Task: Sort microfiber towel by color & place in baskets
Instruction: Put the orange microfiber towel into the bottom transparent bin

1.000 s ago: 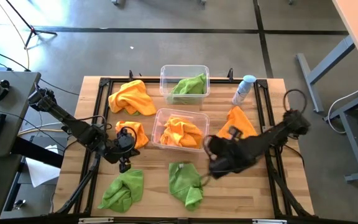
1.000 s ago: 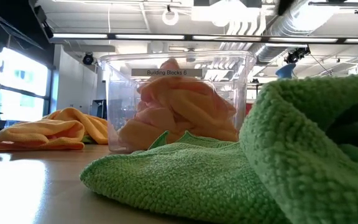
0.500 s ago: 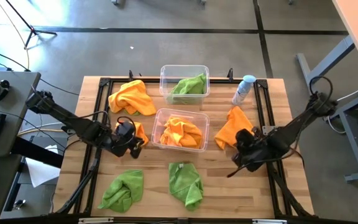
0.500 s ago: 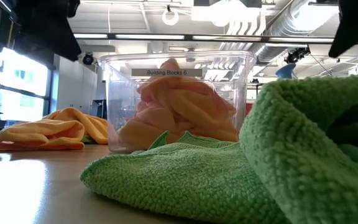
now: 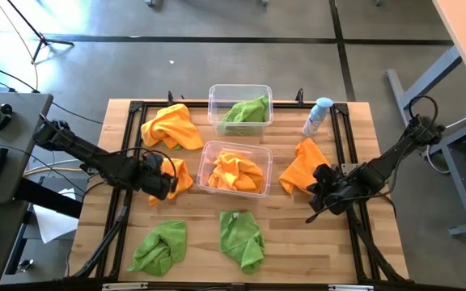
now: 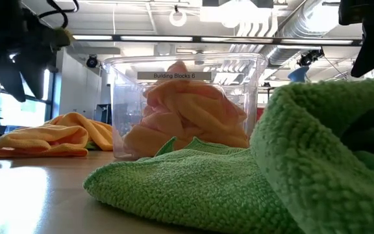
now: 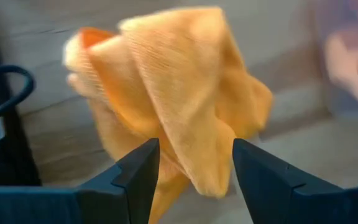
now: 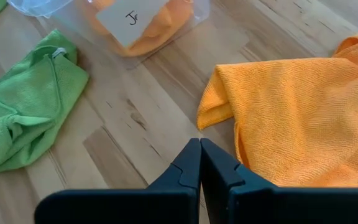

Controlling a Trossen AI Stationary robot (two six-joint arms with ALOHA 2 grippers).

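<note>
Both baskets [image 5: 239, 103] hold sorted towels; six towels lie loose on the tabletop [image 5: 298, 234]. Left claw [image 7: 194, 168], spread, faces an orange towel [image 7: 173, 93]; right claw [image 8: 199, 163] is pressed together, empty.

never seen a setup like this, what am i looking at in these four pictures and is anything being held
It is a robot with two dark arms at a wooden table, each ending in a two-finger gripper. The task is sorting cloths by colour into two clear baskets.

One picture looks straight down from above. One sits at table height, so a green cloth fills it. The other two come from cameras on each wrist, looking past that arm's own fingers.

From above: the far basket holds a green cloth, the near basket holds orange ones. Loose on the table lie three orange cloths and three green ones, plus a spray bottle.

The left gripper is open, over an orange cloth. The right gripper is shut, beside another orange cloth. Neither holds anything.
</note>
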